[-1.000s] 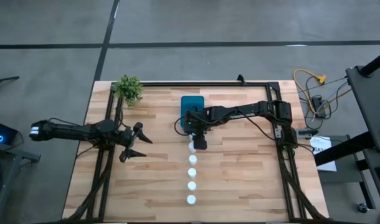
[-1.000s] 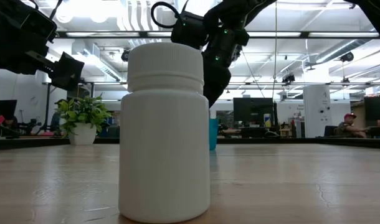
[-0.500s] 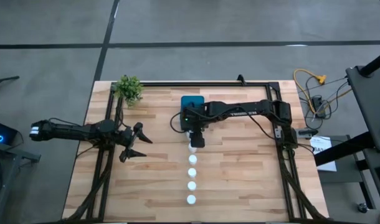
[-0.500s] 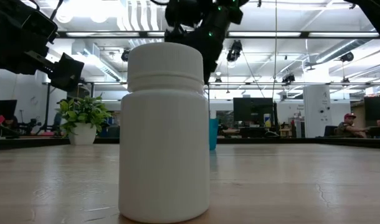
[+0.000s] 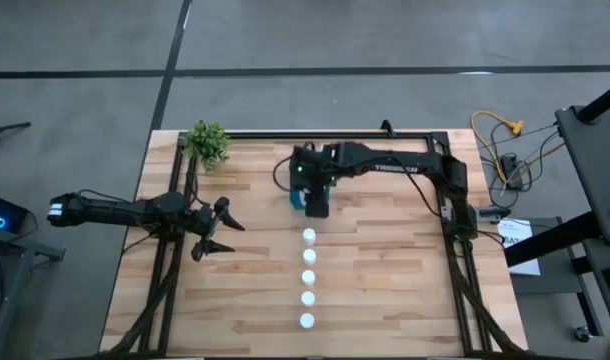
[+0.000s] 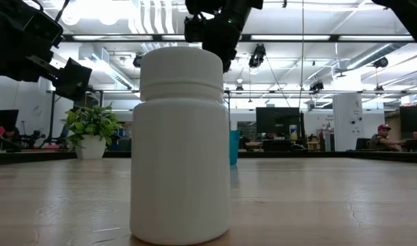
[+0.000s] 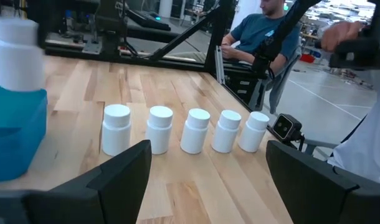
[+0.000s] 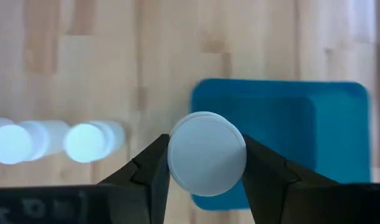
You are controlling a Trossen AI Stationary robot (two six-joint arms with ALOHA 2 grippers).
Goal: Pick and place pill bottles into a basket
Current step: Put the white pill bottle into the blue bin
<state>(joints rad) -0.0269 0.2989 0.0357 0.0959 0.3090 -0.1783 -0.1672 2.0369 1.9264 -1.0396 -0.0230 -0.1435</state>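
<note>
Reading across the table from left to right, you have these items.

Left gripper [image 5: 213,228]: fingers spread wide, nothing between them, waiting over the left side of the pale slatted wooden table [image 5: 385,290].

Small green leafy plant in a white pot [image 5: 207,143]: far left corner, not part of the job.

Teal-blue rectangular plastic basket [image 8: 327,137]: far centre, largely under the right arm in the overhead view.

Right gripper [image 8: 205,163]: clenched on one small white cylindrical plastic pill bottle [image 8: 207,153], held upright by its sides, at the basket's near edge and raised above it.

Five matching white bottles [image 7: 195,130]: standing in a line near the basket, close together; whether they touch is unclear.

Handling, as a judgement: you should expect each bottle to be light, rigid and smooth, so liable to slip or topple. Take hold across the body just under the cap.
</note>
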